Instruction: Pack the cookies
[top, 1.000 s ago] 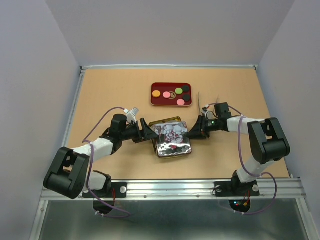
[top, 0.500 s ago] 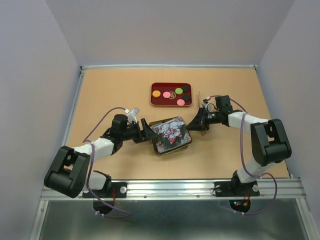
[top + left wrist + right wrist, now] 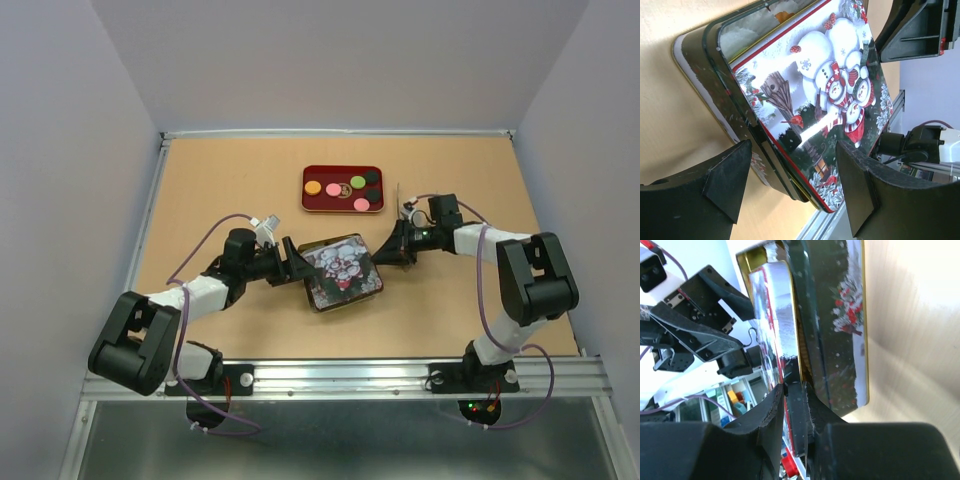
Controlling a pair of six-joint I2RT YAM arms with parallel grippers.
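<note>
Top view only: the cookies [image 3: 333, 189] sit in a red rounded-rectangle tray [image 3: 320, 175] on the tan table [image 3: 220, 180]. They lie beyond both hands and well apart from them; neither wrist view shows them. Count, as far as the picture resolves: 1 orange, 2 pink, 1 green, 2 dark. All are flat round discs. One small pale item lies among them; I cannot identify it.

Between the two hands is one rectangular metal tin with rounded corners, in two parts. The lid [image 3: 343, 270] is glossy and printed with snowmen. It lies askew on the tin base [image 3: 710, 85], not seated.

Left wrist view: the left hand [image 3: 792, 155] is spread wide across the near end of the tin. One finger is against the base's dark green wall, the other at the lid's edge. The print detail (snowmen, birdhouse, red bird) is legible only here.

Right wrist view: the right hand [image 3: 792, 390] is narrow, fingertips pinched on the lid's thin rim. A gap shows between lid and base on this side. Just beside the fingers are a gold lip and a holly print on the base wall. In the top view the hand itself covers this pinch.
</note>
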